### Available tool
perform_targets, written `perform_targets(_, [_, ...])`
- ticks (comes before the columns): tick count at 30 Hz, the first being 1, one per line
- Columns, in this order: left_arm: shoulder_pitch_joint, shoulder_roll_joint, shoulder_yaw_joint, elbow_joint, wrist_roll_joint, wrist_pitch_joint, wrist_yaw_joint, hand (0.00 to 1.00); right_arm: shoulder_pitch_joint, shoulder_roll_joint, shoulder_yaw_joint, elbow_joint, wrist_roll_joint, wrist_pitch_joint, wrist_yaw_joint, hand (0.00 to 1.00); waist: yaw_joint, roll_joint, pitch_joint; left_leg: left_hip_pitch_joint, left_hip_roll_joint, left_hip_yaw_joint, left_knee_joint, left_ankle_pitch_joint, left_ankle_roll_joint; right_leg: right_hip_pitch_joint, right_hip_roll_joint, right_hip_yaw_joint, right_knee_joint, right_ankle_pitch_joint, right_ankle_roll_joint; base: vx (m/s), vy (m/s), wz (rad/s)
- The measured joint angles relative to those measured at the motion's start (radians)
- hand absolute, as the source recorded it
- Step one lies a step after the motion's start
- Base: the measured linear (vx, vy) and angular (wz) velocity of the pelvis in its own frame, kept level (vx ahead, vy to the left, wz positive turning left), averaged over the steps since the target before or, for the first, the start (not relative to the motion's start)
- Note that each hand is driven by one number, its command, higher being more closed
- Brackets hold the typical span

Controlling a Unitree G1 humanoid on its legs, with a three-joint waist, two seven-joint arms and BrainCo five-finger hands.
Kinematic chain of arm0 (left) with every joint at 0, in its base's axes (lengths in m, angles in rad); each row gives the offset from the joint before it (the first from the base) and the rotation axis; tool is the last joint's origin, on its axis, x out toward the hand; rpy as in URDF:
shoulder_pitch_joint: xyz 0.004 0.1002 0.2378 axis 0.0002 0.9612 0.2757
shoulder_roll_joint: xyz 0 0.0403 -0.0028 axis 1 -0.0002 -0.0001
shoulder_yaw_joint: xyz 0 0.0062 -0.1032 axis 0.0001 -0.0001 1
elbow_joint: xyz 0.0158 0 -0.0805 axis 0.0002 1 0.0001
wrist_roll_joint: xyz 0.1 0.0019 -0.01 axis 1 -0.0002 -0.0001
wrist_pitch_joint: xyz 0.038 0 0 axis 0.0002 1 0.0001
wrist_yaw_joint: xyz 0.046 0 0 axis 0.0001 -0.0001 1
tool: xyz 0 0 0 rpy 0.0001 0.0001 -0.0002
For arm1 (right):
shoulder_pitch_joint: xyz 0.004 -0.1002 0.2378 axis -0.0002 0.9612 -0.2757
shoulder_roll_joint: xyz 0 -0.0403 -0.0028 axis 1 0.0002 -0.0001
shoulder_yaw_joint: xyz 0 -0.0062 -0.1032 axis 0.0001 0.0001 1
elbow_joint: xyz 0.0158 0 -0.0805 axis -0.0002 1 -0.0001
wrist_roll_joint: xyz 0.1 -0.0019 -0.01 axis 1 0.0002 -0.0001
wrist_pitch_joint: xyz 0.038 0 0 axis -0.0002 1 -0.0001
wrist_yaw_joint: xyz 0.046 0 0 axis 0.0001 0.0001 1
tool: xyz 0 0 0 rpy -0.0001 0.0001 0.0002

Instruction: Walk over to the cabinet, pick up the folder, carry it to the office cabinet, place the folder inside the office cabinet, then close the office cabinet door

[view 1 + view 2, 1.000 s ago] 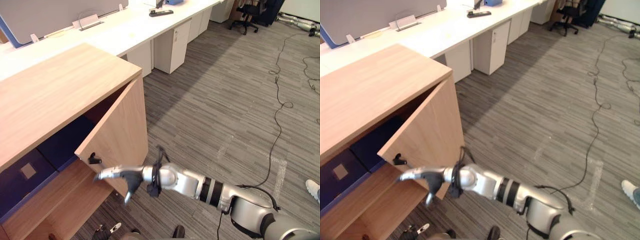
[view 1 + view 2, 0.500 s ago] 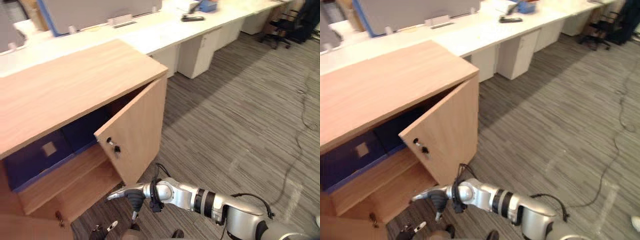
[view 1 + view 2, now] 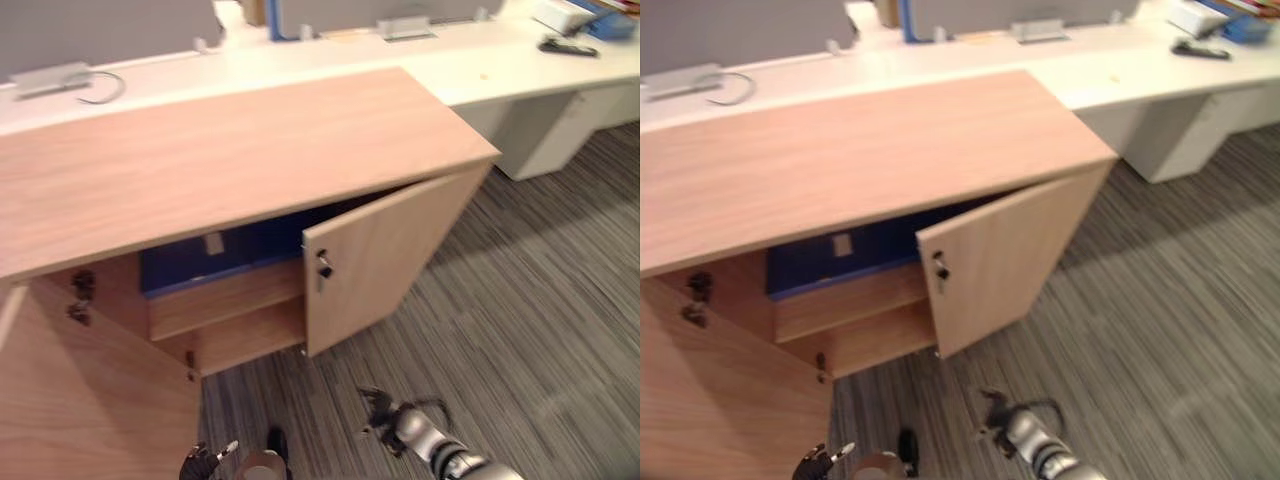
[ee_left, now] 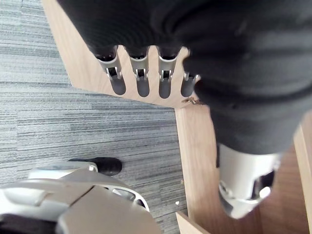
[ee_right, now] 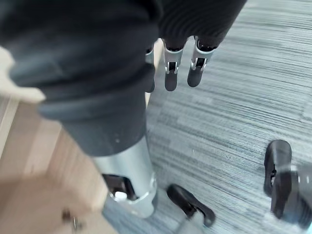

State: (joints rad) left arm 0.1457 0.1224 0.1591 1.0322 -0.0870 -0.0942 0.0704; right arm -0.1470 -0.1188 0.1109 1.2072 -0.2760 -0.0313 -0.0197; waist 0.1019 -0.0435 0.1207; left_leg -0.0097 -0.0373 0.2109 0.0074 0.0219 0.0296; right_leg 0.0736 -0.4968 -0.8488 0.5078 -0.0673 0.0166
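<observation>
Folder (image 3: 255, 248): dark blue, lying inside the office cabinet (image 3: 230, 150) on the upper shelf (image 3: 225, 300), ahead of the right hand (image 3: 383, 415), above it and well apart from it. Neither hand has hold of it. The right hand hangs low over the floor (image 3: 540, 330), just in front of the cabinet's right door (image 3: 385, 255), with its fingers straight and relaxed and nothing in them. The left hand (image 4: 142, 78) likewise hangs with straight, empty fingers. Wood panel lies past its fingertips, and whether they touch it cannot be judged. The right door stands partly open, with a small lock (image 3: 322, 266) near its free edge. The left door (image 3: 90, 390) is swung wide and is cut off at the frame edge. The floor is grey striped carpet. Beyond the cabinet, on the far side from both hands, runs a long white worktop (image 3: 500, 60) with grey partition screens (image 3: 100, 25) and a white pedestal unit (image 3: 545, 135) beneath it. The folder's right part is hidden behind the right door. It bears a pale label (image 3: 214, 243), and any writing on that label cannot be made out.
</observation>
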Motion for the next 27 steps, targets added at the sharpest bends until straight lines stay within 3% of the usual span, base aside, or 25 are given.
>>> perform_targets(1, [-0.002,0.007,-0.02,0.002,0.001,0.002,0.0,0.0,0.029,-0.004,-0.05,0.0,0.032,0.007,-0.011,0.0,-0.014,-0.001,-0.003,0.01,-0.019,-0.042,0.0,-0.004,0.011,-0.021,-0.04,0.052,0.093,0.02,-0.047,0.23,0.268,1.9])
perform_targets(2, [-0.021,0.019,-0.057,0.005,0.008,0.006,0.002,0.0,0.077,-0.002,-0.14,0.0,0.095,0.015,-0.035,0.0,-0.037,0.014,-0.003,0.021,-0.031,-0.123,0.015,-0.001,0.025,-0.083,-0.053,0.2,0.211,0.011,-0.046,0.25,0.172,1.92])
perform_targets(3, [-0.044,0.02,-0.087,0.006,0.009,0.009,0.005,0.0,0.117,0.012,-0.215,-0.033,0.168,0.012,-0.049,0.0,-0.05,0.023,0.0,0.005,-0.025,-0.2,0.034,-0.003,0.03,-0.128,0.016,0.331,0.201,-0.061,0.023,0.25,0.128,1.88])
perform_targets(4, [-0.051,0.025,-0.101,0.007,0.01,0.01,0.005,0.0,0.125,0.018,-0.242,-0.046,0.202,0.011,-0.056,0.0,-0.058,0.027,0.004,0.002,-0.022,-0.234,0.036,-0.001,0.03,-0.141,0.053,0.392,0.176,-0.081,0.044,0.2,0.042,1.91])
perform_targets(6, [-0.105,0.029,-0.166,0.006,0.008,0.01,0.008,0.0,0.17,0.031,-0.333,-0.068,0.322,0.006,-0.067,0.0,-0.085,0.031,0.006,0.0,-0.031,-0.402,0.036,0.003,0.023,-0.161,0.201,0.649,0.011,-0.125,0.109,0.17,-0.04,2.09])
perform_targets(9, [-0.131,-0.003,-0.251,-0.003,0.025,-0.002,0.004,0.0,0.226,0.05,-0.406,-0.074,0.377,0.007,-0.071,0.0,-0.11,0.018,0.006,0.027,-0.062,-0.571,0.034,-0.001,-0.007,-0.161,0.29,0.922,-0.104,-0.142,0.149,0.13,-0.159,2.0])
perform_targets(10, [-0.126,-0.01,-0.256,-0.003,0.043,-0.006,0.0,0.0,0.232,0.056,-0.411,-0.075,0.379,0.007,-0.07,0.0,-0.111,0.01,0.004,0.029,-0.069,-0.589,0.034,-0.005,-0.014,-0.161,0.289,0.941,-0.132,-0.138,0.155,0.12,-0.315,1.31])
perform_targets(11, [-0.123,-0.01,-0.251,-0.011,0.069,-0.013,-0.009,0.0,0.241,0.071,-0.413,-0.077,0.378,0.008,-0.069,0.0,-0.111,-0.02,-0.009,0.034,-0.088,-0.609,0.035,-0.014,-0.03,-0.161,0.267,0.935,-0.196,-0.092,0.166,0.12,-0.372,0.79])
perform_targets(12, [-0.122,-0.013,-0.223,-0.013,0.084,-0.014,-0.012,0.0,0.241,0.083,-0.415,-0.078,0.377,0.01,-0.068,0.0,-0.1,-0.041,-0.009,0.047,-0.092,-0.611,0.031,-0.032,-0.048,-0.15,0.25,0.913,-0.217,-0.091,0.157,0.1,-0.324,0.5])
perform_targets(13, [-0.119,-0.023,-0.201,-0.012,0.086,-0.014,-0.011,0.0,0.239,0.079,-0.417,-0.085,0.377,0.01,-0.068,0.0,-0.095,-0.03,-0.014,0.044,-0.074,-0.595,0.032,-0.043,-0.06,-0.15,0.263,0.908,-0.23,-0.092,0.152,0.12,-0.308,0.1])
perform_targets(14, [-0.113,-0.048,-0.155,-0.005,0.085,-0.014,-0.011,0.0,0.24,0.073,-0.419,-0.102,0.377,0.007,-0.066,0.0,-0.102,-0.005,-0.021,0.037,-0.019,-0.513,0.034,-0.055,-0.073,-0.139,0.295,0.889,-0.247,-0.089,0.146,0.08,-0.215,0.01])
perform_targets(18, [-0.113,-0.079,-0.064,0.01,0.019,-0.022,-0.012,0.0,0.237,0.071,-0.394,-0.105,0.378,0.008,-0.06,0.0,-0.111,0.005,-0.028,0.045,0.065,-0.495,0.028,-0.058,-0.112,-0.086,0.363,0.83,-0.302,-0.079,0.12,0.07,-0.222,0.19])
perform_targets(23, [-0.104,-0.076,0.039,0.031,-0.024,-0.02,-0.012,0.0,0.226,0.077,-0.383,-0.099,0.378,-0.004,-0.06,0.0,-0.109,0.001,-0.032,0.044,0.092,-0.556,0.014,-0.049,-0.132,-0.023,0.391,0.761,-0.38,-0.058,0.088,0.03,-0.108,0.34])
perform_targets(27, [-0.079,-0.062,0.058,0.031,-0.043,-0.017,-0.01,0.0,0.218,0.086,-0.384,-0.093,0.378,-0.012,-0.06,0.0,-0.105,-0.001,-0.034,0.011,0.094,-0.634,0.016,-0.033,-0.151,-0.003,0.399,0.683,-0.404,-0.053,0.08,-0.02,-0.064,0.56])
